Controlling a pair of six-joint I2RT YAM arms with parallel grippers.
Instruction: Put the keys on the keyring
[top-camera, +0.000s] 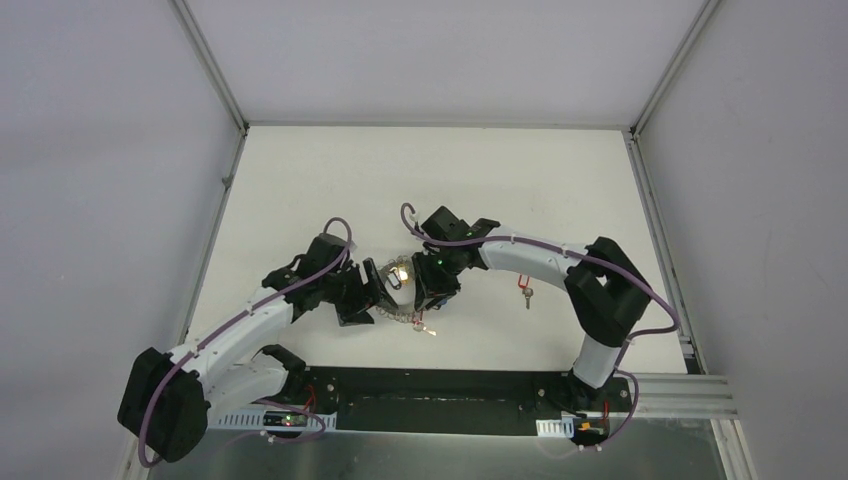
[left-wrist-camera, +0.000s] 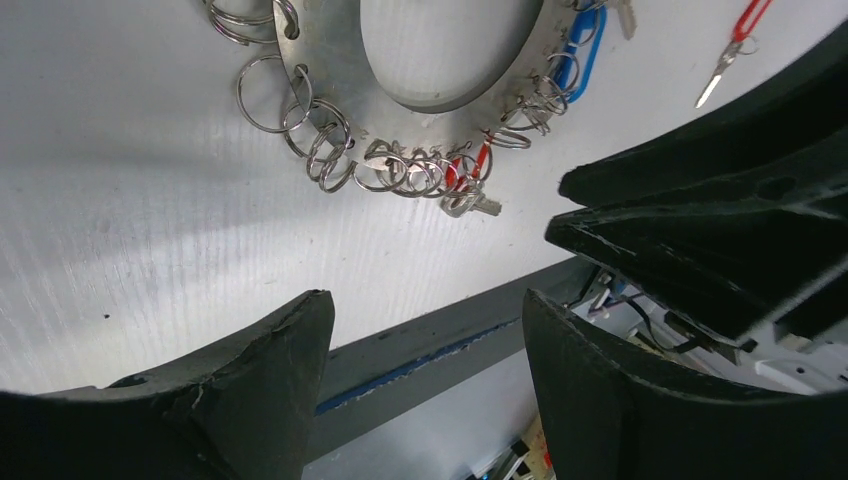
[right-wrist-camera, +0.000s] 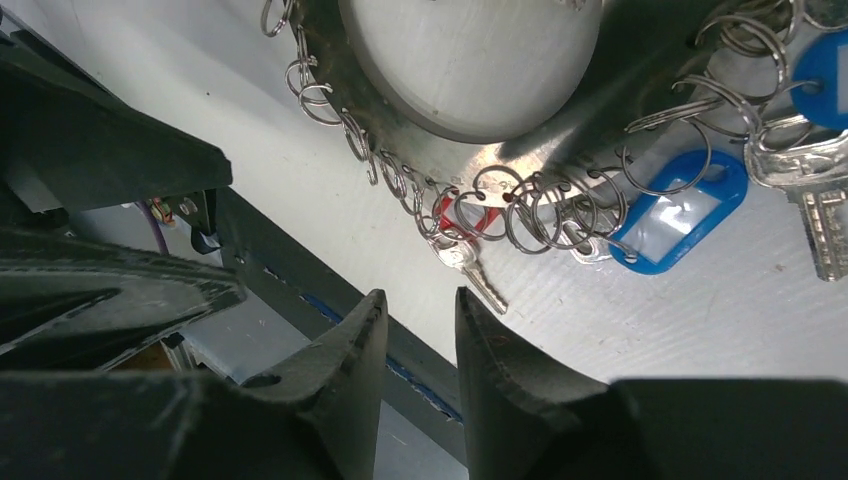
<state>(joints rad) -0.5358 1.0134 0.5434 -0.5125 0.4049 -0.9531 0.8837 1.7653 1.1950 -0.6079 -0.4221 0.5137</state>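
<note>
Keyring (top-camera: 398, 312) lies flat on white table (top-camera: 400, 170), frame ctr in top view, btwn both grippers. L gripper (left-wrist-camera: 425, 345) is wide open, empty; ring sits at top of its view. R gripper (right-wrist-camera: 420, 335) is narrow w/ a small gap, nothing in it, just below ring's fringe. A red-tag key (right-wrist-camera: 462, 215) & a blue-tag key (right-wrist-camera: 680, 210) hang on ring's split rings. A loose red-tag key (top-camera: 524, 290) lies on table right of ring, apart.

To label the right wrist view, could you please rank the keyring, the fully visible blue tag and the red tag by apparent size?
1. keyring, largest, though cropped by the frame.
2. blue tag.
3. red tag, partly hidden behind split rings, so smallest only as seen.
</note>
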